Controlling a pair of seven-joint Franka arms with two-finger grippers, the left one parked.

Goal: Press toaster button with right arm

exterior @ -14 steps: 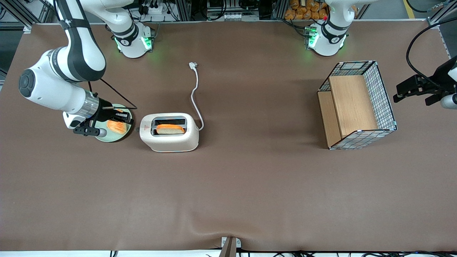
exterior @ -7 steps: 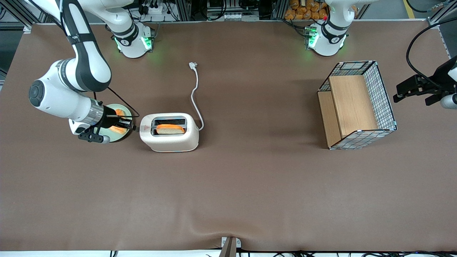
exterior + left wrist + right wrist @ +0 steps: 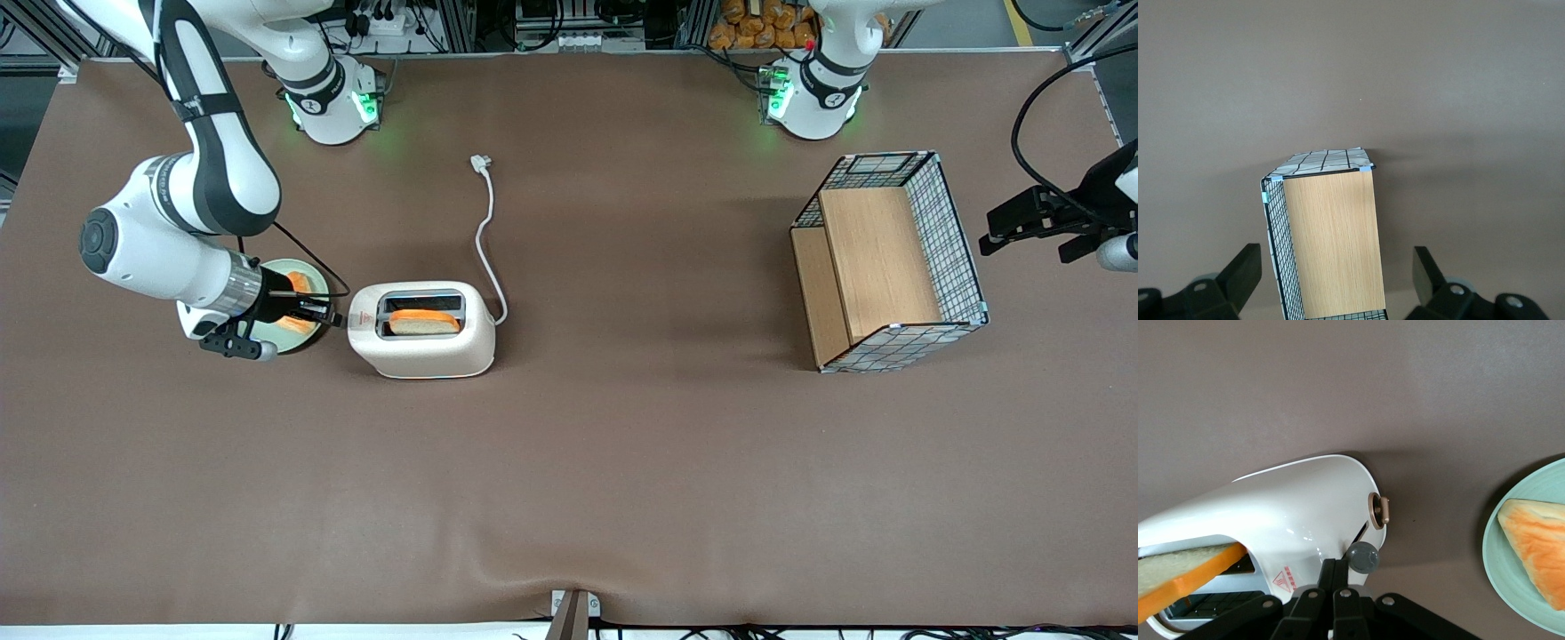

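The cream-white toaster (image 3: 422, 342) stands on the brown table with a slice of bread (image 3: 424, 321) in one slot. It also shows in the right wrist view (image 3: 1305, 500), with its red mark (image 3: 1289, 577). The toaster button (image 3: 1363, 557), a small round grey nub, sticks out of the narrow end face below a dark slit. The right arm (image 3: 169, 249) reaches in low from the working arm's end. Its gripper (image 3: 331, 314) is shut and empty, fingertips (image 3: 1350, 568) together at the end face, right beside the button.
A pale green plate (image 3: 302, 341) with an orange-crusted bread piece (image 3: 1538, 550) lies under the gripper's wrist, beside the toaster. A beige dial (image 3: 1378, 510) sits on the end face. The white cord (image 3: 484, 231) trails away from the toaster. A wire-and-wood basket (image 3: 889, 262) stands toward the parked arm's end.
The right arm has come lower, and its gripper tips are at the narrow end face. The toaster has not moved.
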